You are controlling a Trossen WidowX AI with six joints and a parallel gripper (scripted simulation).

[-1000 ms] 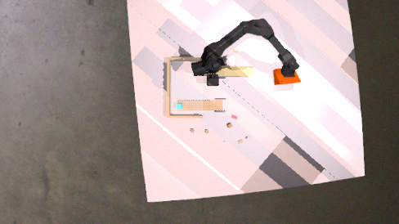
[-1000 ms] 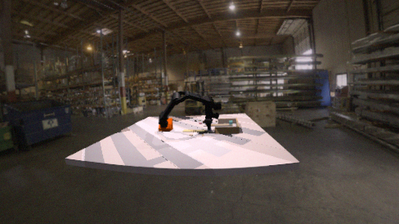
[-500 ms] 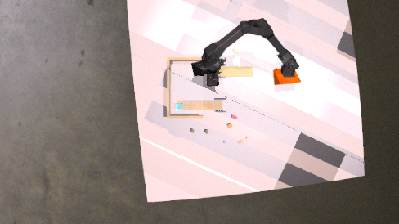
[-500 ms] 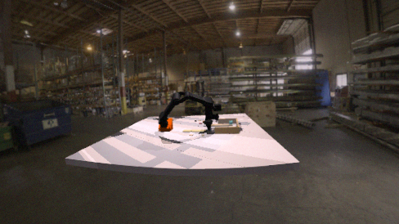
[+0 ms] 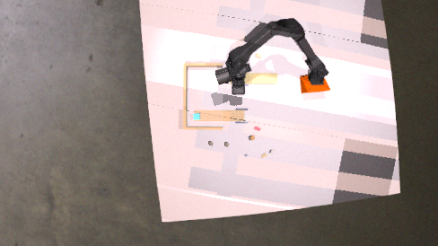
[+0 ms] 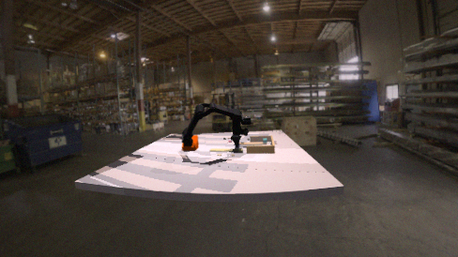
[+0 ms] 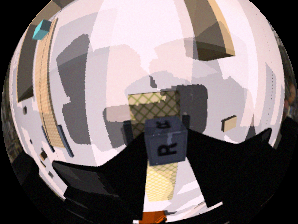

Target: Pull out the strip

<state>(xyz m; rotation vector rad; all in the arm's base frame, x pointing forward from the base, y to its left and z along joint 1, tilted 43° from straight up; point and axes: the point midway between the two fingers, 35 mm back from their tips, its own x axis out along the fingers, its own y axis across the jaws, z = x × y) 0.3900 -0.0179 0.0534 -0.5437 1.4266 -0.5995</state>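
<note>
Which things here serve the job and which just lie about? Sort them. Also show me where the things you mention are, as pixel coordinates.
For the job:
- lettered cube [image 7: 166,142]
- yellow strip [image 5: 262,78] [image 7: 161,182]
- gripper [image 7: 162,133], shut on the cube

Lying about:
- cyan cube [image 5: 197,117] [image 6: 265,140] [image 7: 42,30]
- orange strip [image 5: 220,115] [image 7: 47,95]
- red piece [image 5: 257,128]
- tan block [image 7: 229,123]

Wooden frame [image 5: 185,94] [image 6: 261,149] [image 7: 210,35], open toward orange base [image 5: 306,89] [image 6: 190,145] [image 7: 152,217]

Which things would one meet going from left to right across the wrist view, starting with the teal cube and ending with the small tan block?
Teal cube, labelled cube, small tan block.
</note>
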